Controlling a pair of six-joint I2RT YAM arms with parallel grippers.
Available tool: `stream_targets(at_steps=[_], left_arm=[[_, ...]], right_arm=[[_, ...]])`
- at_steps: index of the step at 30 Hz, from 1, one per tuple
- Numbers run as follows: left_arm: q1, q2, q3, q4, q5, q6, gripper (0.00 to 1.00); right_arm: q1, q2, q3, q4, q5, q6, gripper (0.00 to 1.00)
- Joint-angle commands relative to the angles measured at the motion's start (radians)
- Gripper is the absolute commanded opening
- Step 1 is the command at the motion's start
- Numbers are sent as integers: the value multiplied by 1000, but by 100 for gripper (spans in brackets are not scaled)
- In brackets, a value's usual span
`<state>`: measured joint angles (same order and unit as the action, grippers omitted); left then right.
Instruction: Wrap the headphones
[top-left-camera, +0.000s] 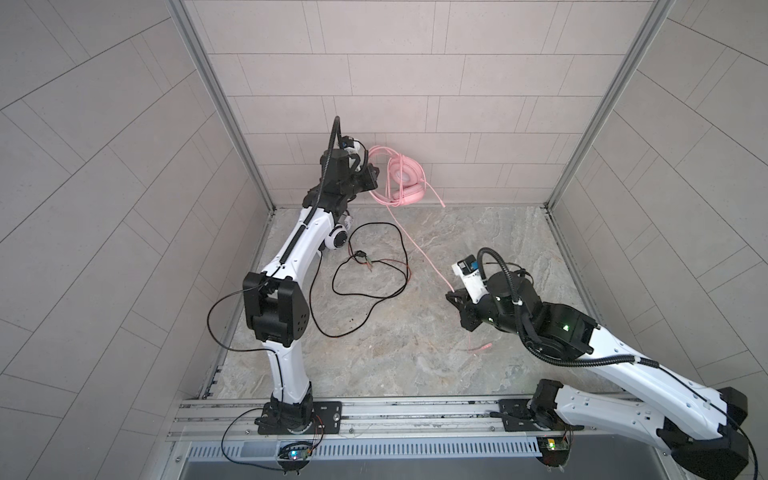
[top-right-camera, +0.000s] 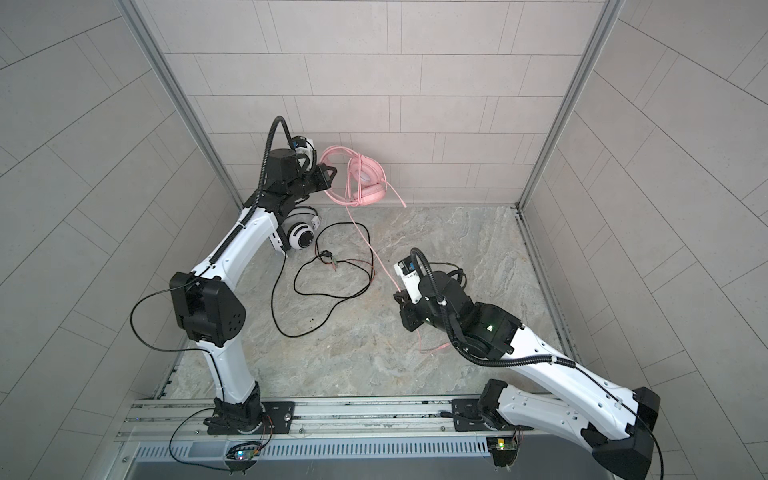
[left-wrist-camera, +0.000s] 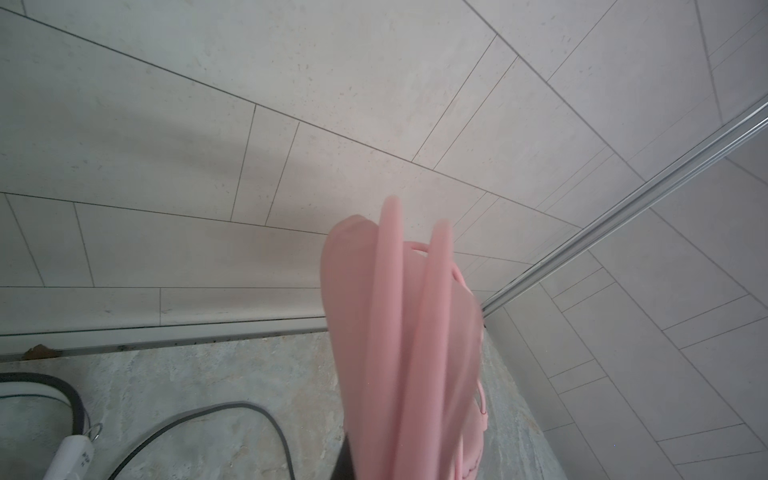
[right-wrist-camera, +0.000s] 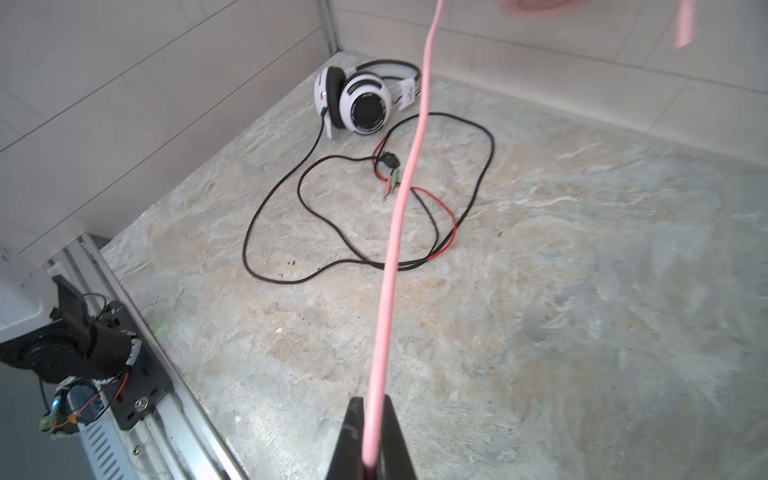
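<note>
Pink cable: running taut from right under the right wrist camera and leaving that view at its edge, so the far part is being cut off there.
Right tool: pinching the pink cable between closed jaws, low over the worktop; only two dark finger tips are showing.
Pink headset: hanging in the air before the back wall, with loops of cable lying across its band; it is blurring slightly in the left wrist view, and the ear cups are hard to make out.
Left tool: clamping shut on the pink headset's band; the band is hiding nearly all of the jaws in the wrist view.
White-and-black headset: lying on the worktop in the far left corner, with the left arm covering part of it in both top views.
Black cable: sprawling in loose loops beside it and ending in small plugs.
Loose end: trailing on the worktop by the right arm, too thin to read clearly.
</note>
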<state>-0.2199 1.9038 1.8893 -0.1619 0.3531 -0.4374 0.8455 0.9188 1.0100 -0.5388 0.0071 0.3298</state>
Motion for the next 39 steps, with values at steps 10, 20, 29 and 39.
stream_targets(at_steps=[10,20,29,39], left_arm=[[13,-109,-73,-79,-24,148,0],[8,-178,-89,-228,-5,271,0],[-27,-201,-84,-403,10,401,0],[-137,-202,-20,-646,78,508,0]], right_arm=[[-289,-7,143,-79,-11,-102,0],[-630,105,210,-33,-205,-81,0],[-630,199,435,-41,-249,-123,0],[-634,393,662,17,-219,-167,0]])
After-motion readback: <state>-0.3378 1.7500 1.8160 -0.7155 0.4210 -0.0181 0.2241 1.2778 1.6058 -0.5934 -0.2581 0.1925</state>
